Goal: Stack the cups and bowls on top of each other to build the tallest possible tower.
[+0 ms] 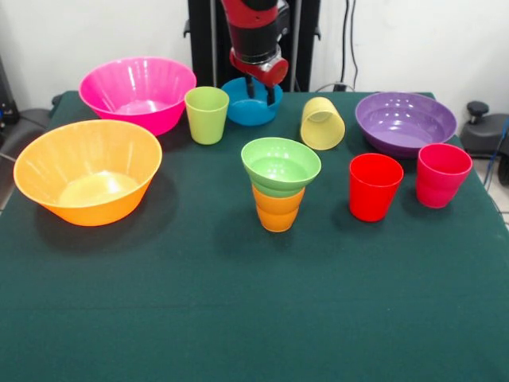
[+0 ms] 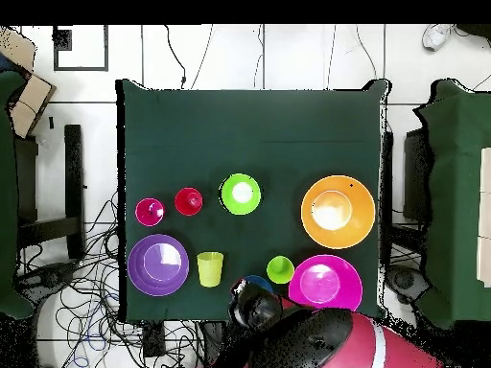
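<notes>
Your gripper (image 1: 261, 92) hangs over the small blue bowl (image 1: 245, 109); its jaws stand narrowly apart, gripping nothing. The light green bowl (image 1: 281, 165) sits on the orange cup (image 1: 277, 210).

The arm (image 1: 256, 28) reaches down, its tool (image 1: 261, 91) hanging low.
</notes>
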